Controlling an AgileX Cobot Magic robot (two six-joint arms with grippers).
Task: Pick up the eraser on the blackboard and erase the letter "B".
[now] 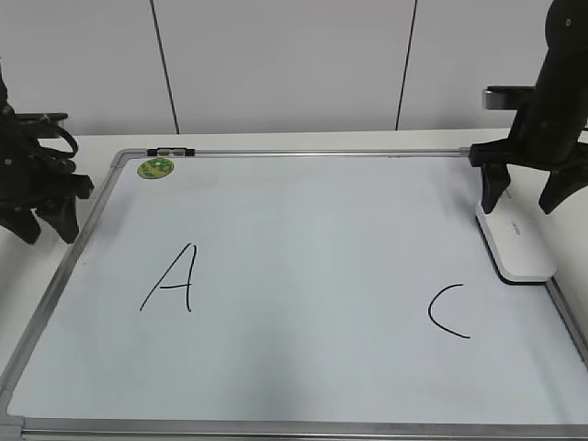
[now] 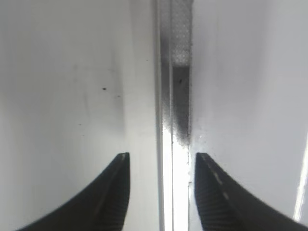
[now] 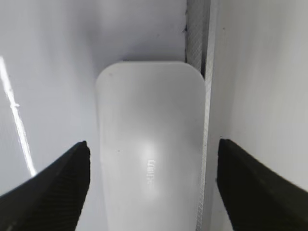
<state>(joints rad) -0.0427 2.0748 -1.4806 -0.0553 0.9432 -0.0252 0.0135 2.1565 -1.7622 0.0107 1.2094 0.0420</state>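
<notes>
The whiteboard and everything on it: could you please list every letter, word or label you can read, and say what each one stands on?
"A": black marker, left part of the blackboard.
"C": black marker, right part of the blackboard.
No "B" shows anywhere on the board.
Small grey print on top of the eraser: too blurred to read.
Green magnet at the top left corner: pattern too small to read.

frame point(image 1: 562, 308) hugs eraser point(image 1: 514, 241), seemingly touching

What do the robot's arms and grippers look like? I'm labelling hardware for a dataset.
Both arms are black. The left gripper shows black cabling looped above it; its fingers are dark, tapered and finely ribbed. The right gripper hangs from a smooth, glossy black arm beside a grey bracket, with wedge-shaped matte black fingers. No markings show.
</notes>
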